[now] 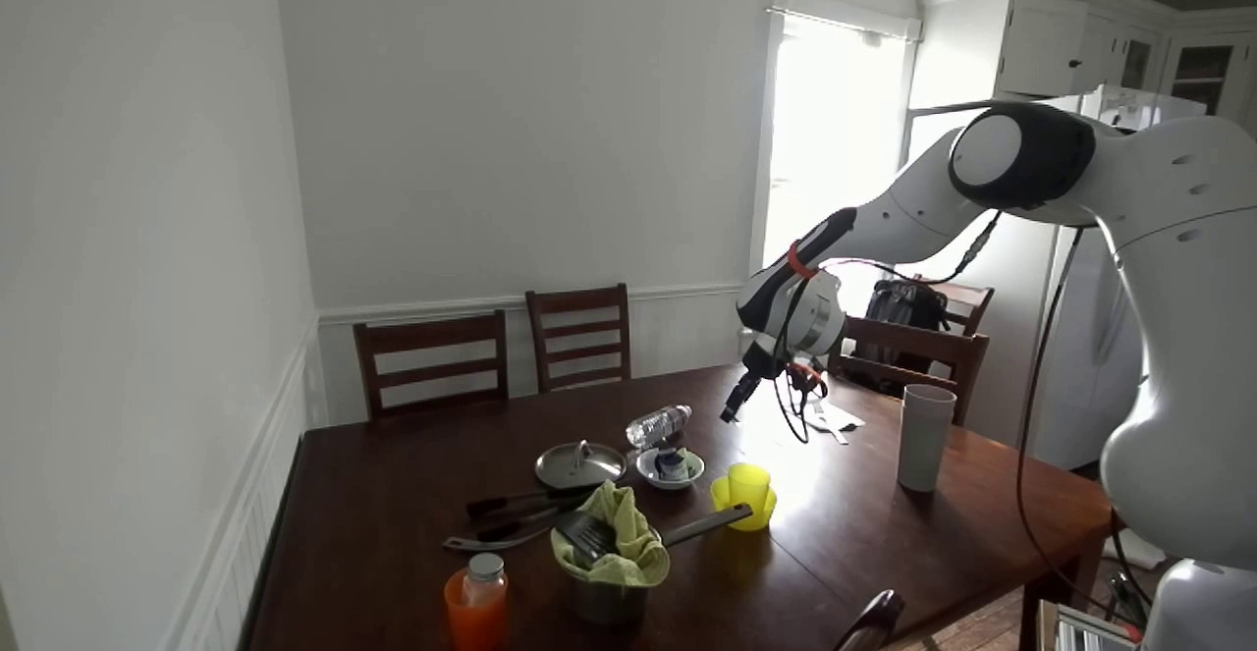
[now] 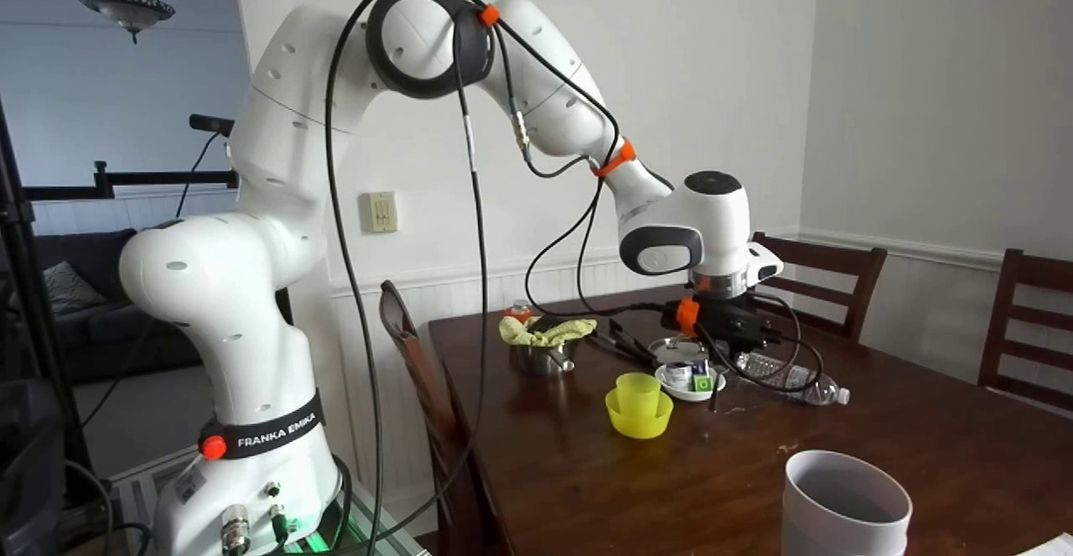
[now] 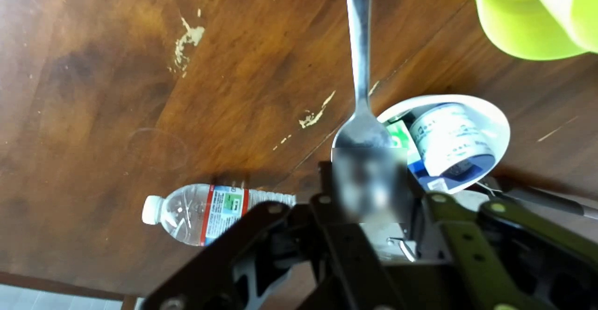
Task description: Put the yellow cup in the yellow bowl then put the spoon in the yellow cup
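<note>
the spoon [image 3: 361,90] is pinched by its scoop end in the pincer [image 3: 369,179], that end a blur to me, the handle cut off at the wrist view's top edge. the yellow cup [image 2: 639,397] stands in the yellow bowl [image 2: 639,428], which a pan handle [image 1: 707,525] partly covers in an exterior view.

Wrist view: bowl end of the spoon [image 3: 361,81] lost in a blurred patch in the hand [image 3: 369,179], contact points unreadable; handle tip cut by top edge. Yellow cup [image 3: 565,1] and yellow bowl [image 3: 511,29] cropped upper right. Base of the bottle [image 3: 215,214] and most of the lid [image 3: 379,235] hidden behind the hand. In an exterior view the pot handle [image 1: 707,524] covers part of the yellow bowl; orange cup [image 1: 476,620] runs off the bottom. In an exterior view, tumbler [image 2: 847,532] cropped. Spoon too small to pick out in one exterior view.
</note>
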Robot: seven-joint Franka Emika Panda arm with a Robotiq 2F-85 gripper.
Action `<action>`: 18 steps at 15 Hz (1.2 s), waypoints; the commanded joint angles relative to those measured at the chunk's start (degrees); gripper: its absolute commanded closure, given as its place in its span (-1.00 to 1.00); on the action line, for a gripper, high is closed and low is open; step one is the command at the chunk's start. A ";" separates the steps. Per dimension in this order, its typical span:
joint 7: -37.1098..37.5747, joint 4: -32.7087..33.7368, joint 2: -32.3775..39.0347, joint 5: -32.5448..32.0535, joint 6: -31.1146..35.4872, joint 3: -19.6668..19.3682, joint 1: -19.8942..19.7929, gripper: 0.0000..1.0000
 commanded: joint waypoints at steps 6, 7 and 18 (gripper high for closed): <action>-0.36 -11.94 -7.70 8.60 11.30 7.64 -0.68 0.82; -0.81 -12.64 -8.21 9.76 11.18 9.03 -1.45 0.81; -6.32 -17.12 -4.98 20.64 25.56 28.62 -13.10 0.81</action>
